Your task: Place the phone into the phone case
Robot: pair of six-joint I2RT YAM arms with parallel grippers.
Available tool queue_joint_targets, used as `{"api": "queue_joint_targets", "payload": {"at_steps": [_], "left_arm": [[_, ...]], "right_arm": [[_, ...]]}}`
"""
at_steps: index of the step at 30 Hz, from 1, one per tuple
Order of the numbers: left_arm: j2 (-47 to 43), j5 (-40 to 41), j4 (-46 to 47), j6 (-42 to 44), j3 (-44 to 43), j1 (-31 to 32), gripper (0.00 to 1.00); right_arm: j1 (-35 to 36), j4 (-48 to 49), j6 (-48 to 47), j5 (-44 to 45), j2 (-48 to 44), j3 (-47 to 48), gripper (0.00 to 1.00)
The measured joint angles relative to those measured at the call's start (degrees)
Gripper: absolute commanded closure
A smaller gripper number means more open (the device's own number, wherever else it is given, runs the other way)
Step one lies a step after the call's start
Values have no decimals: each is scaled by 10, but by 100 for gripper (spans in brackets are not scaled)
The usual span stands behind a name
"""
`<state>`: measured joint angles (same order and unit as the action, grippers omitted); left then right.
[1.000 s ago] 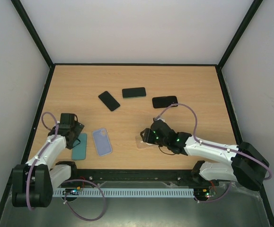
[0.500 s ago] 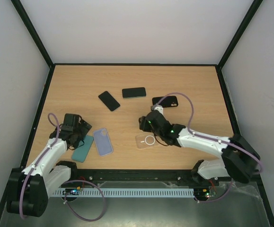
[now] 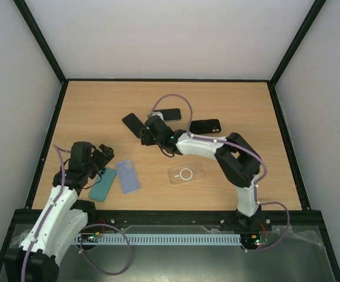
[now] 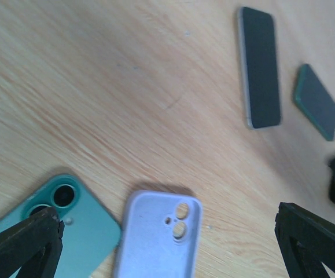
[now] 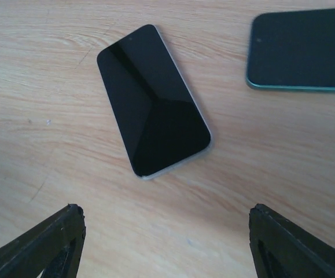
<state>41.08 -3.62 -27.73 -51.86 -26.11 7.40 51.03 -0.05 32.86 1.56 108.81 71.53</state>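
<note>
Two phones lie face up at mid-table: a black phone [image 3: 134, 124] [image 5: 153, 98] [image 4: 258, 66] and a green-edged phone [image 3: 167, 114] [image 5: 300, 49] [image 4: 316, 101], beside a black case lying back up. A clear phone case [image 3: 186, 174] lies nearer the front. My right gripper [image 3: 145, 134] [image 5: 167, 246] is open, low over the wood just short of the black phone's near end, holding nothing. My left gripper [image 3: 103, 157] [image 4: 167, 249] is open wide above a lavender case [image 3: 127, 175] [image 4: 155, 237] lying inside-up and a teal phone lying face down.
Black frame rails [image 3: 52, 123] and white walls bound the wooden table [image 3: 240, 106] on three sides. The right arm [image 3: 234, 155] stretches across the middle, its cable looping over the green-edged phone.
The right arm swung from the clear case up and left to the black phone, its jaws widening. The left gripper drifted slightly, still open over the lavender case and the teal phone.
</note>
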Motion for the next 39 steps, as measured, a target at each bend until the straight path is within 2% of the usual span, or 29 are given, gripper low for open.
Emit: {"api": "queue_joint_targets", "payload": {"at_steps": [6, 12, 16, 22, 27, 33, 39], "left_arm": [[-65, -41, 13, 4, 11, 7, 1], [-72, -42, 17, 4, 12, 7, 1], [-72, -47, 17, 4, 12, 7, 1], [-76, -58, 25, 4, 28, 7, 0], [-77, -65, 26, 5, 30, 7, 1], [-76, -73, 27, 13, 29, 7, 2], [-68, -92, 33, 21, 29, 18, 7]], "right_arm": [[0, -40, -32, 6, 125, 138, 21], [0, -76, -60, 14, 210, 222, 8], [0, -104, -85, 27, 261, 286, 5], [0, -130, -116, 36, 316, 376, 5], [1, -141, -139, 50, 350, 427, 15], [0, -139, -142, 50, 350, 424, 20], [1, -123, -125, 42, 288, 323, 23]]}}
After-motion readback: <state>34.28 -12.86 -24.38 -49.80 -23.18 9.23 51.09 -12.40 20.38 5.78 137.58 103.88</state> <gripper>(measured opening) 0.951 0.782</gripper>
